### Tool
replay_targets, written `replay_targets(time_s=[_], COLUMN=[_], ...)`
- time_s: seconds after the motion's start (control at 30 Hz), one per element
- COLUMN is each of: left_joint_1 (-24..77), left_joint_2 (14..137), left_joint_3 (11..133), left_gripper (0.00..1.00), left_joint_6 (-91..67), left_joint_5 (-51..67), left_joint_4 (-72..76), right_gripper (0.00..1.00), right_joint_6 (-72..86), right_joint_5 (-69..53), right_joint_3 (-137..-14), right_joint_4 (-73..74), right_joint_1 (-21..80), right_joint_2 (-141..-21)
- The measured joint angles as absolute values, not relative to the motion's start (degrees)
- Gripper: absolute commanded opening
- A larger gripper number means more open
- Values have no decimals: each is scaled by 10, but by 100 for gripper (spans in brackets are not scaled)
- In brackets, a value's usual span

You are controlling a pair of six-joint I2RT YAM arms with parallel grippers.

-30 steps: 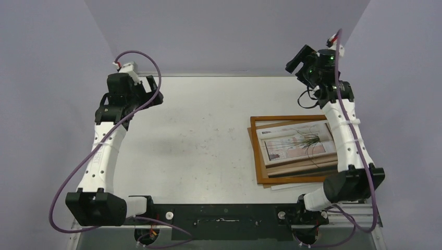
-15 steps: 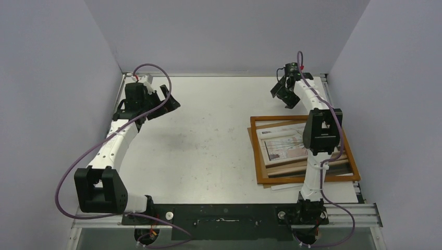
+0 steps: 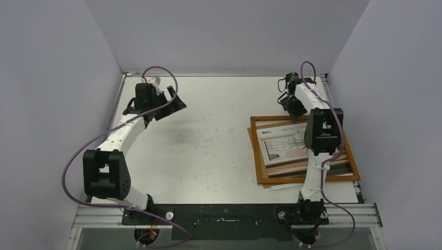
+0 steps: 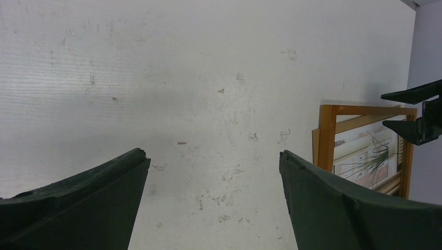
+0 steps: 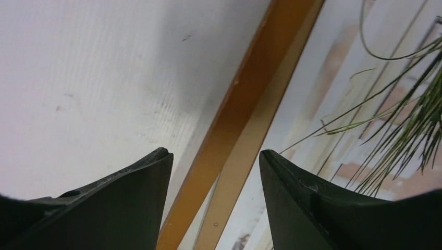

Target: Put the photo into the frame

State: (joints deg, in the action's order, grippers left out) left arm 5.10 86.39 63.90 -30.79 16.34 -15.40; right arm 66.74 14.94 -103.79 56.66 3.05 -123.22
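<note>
**Right gripper hangs open over the frame's far rail, left gripper open wide on the other side**

Closest to me, both arms are bolted at the near edge of the table [image 3: 208, 156]. A bit further in, on the right side, the frame [image 3: 254, 151] lies flat on the table. The photo [image 3: 284, 148] lies face up inside the wooden border. It is a little crooked, so its sides do not line up with the wood. I can see the grassy plant on it. The right arm [image 3: 323, 130] reaches over it and hides part of the picture.

Further away, the right gripper [image 5: 215, 153] hangs over the far rail of the frame. Its two fingers stand apart. One is over the white table outside the frame and one is on the photo's side, and the orange wood runs between them. It holds nothing. I cannot tell if the fingers touch the wood.

On the left side, well apart from the frame, the left gripper [image 4: 212, 154] is over the far part of the table. Its fingers are spread very wide and hold nothing. I see white, scuffed table between them. It points across toward the frame
</note>
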Motion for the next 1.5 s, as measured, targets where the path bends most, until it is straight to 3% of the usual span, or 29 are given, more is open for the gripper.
replay_targets(time_s=[0.27,0.63,1.07,1.17,1.37,1.5], left_joint_1=[60,75,84,86,91,95], left_joint_2=[895,908,931,935,938,939], left_joint_3=[642,651,660,663,667,672], left_gripper=[95,94,93,92,92,92], left_joint_6=[-309,-309,-309,-309,-309,-309], left_joint_5=[164,158,145,142,138,137], left_joint_4=[-149,-150,-152,-153,-154,-160], right_gripper=[67,51,52,47,19,11], right_joint_6=[719,741,747,749,753,757], right_joint_5=[155,163,160,157,154,148], right_joint_3=[-967,-970,-1000,-1002,-1006,-1007], right_joint_4=[533,505,511,510,515,513], right_joint_1=[-24,-55,-56,-57,-59,-60], right_joint_2=[-1206,-1207,-1240,-1247,-1260,-1260])
